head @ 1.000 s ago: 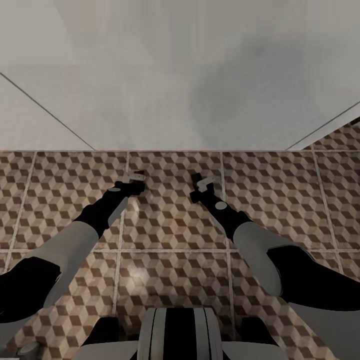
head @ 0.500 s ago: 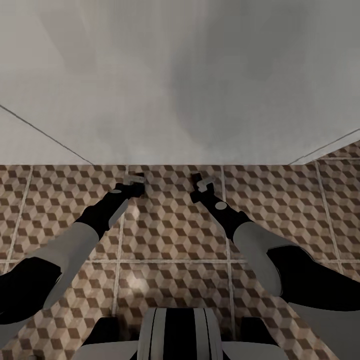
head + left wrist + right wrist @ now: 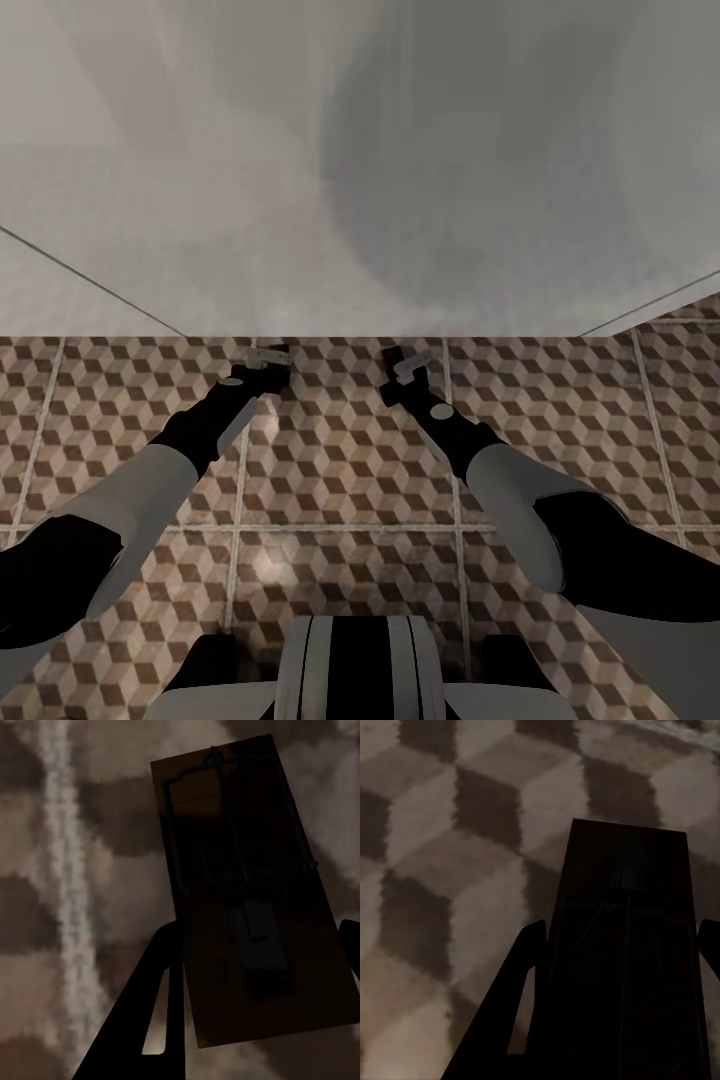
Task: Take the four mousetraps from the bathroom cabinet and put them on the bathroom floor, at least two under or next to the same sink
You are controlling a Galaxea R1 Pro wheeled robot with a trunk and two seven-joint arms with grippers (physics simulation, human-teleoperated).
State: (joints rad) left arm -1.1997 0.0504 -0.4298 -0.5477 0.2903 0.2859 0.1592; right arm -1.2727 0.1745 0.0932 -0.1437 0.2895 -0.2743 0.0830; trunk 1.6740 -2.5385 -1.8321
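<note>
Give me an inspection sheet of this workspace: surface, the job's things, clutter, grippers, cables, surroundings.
Surface: bathroom floor, cube-patterned tiles with pale grout lines.
Job's things: one mousetrap between the left gripper's fingers; a second mousetrap between the right gripper's fingers. Both look dark in shadow.
Clutter: nothing seen.
Grippers: left gripper and right gripper held out low over the tiles, each shut on a trap.
Cables: nothing seen.
Surroundings: a large plain white surface ahead, meeting the floor just beyond the grippers; what it is cannot be told.
</note>
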